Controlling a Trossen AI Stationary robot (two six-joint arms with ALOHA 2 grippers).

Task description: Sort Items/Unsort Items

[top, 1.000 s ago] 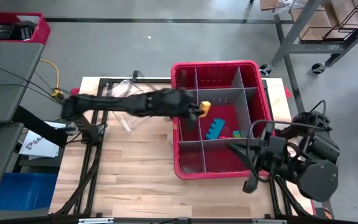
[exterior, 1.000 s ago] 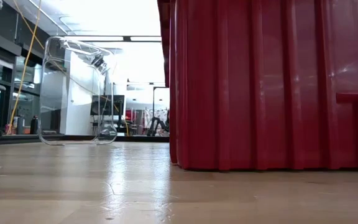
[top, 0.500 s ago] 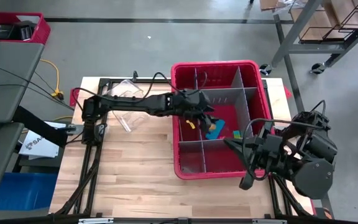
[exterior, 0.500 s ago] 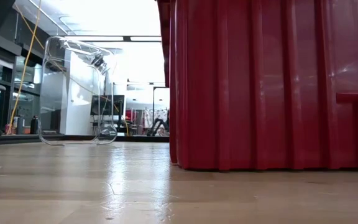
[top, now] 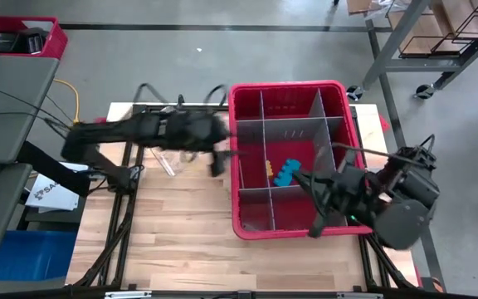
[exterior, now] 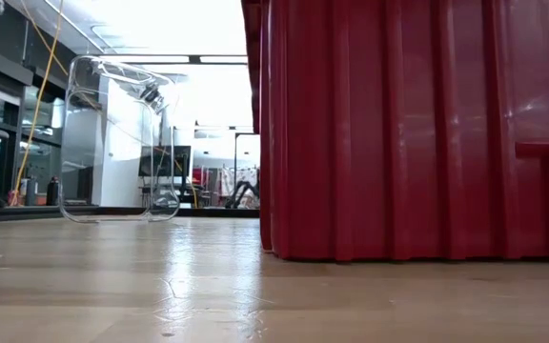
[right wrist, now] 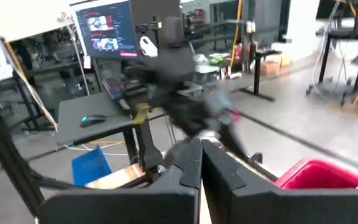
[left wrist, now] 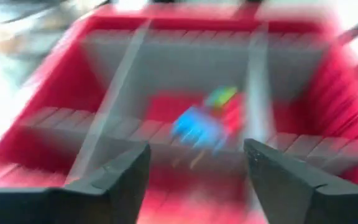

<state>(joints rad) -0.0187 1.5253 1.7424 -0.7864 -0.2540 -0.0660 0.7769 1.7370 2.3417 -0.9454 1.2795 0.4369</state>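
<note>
**Observer:** Where is your left gripper [top: 216, 164]?

**Operator:** I have it just outside the left wall of the red bin [top: 241, 212], over the wooden table [top: 181, 224]. In the left wrist view its fingers [left wrist: 124, 177] stand well apart with nothing between them, so it carries nothing.

**Observer:** And the items?

**Operator:** The blue block [top: 287, 172] and a small yellow piece [top: 268, 168] lie in the bin's middle compartment, with green and red bits beside the blue one. I can't tell those apart clearly.

**Observer:** Which step is this?

**Operator:** I'd say between picks. Next I need an item centred between the open fingers before closing. A clear container [exterior: 122, 138] stands on the table left of the bin.

**Observer:** The right gripper [top: 315, 226]?

**Operator:** Fingers pressed together, empty, waiting above the bin's middle compartment.
</note>
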